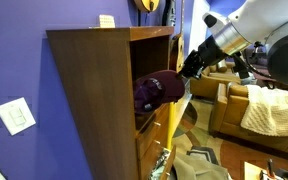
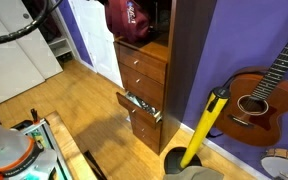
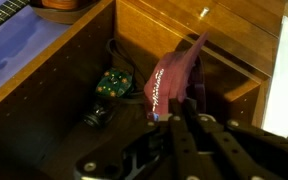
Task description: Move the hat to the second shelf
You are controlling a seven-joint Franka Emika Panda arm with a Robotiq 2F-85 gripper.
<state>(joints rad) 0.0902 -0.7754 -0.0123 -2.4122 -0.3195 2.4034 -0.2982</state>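
The maroon hat (image 1: 156, 90) hangs in the open front of the tall dark-brown bookcase (image 1: 89, 100). It also shows in the other exterior view (image 2: 129, 20) and looks pink in the wrist view (image 3: 174, 78). My gripper (image 1: 190, 66) reaches in from the right and is shut on the hat's edge, with the dark fingers (image 3: 171, 120) pinching the fabric. The hat is just above the honey-brown second shelf (image 1: 146, 120), whose front edge shows under it (image 2: 146, 46). I cannot tell whether the hat touches the board.
A small white card (image 1: 106, 20) lies on the bookcase top. Drawers sit below the shelf, and one drawer (image 2: 142, 106) stands open. A guitar (image 2: 259, 98) and a yellow pole (image 2: 204, 125) stand beside the bookcase. A small green object (image 3: 111, 83) lies inside. A sofa (image 1: 259, 108) is behind the arm.
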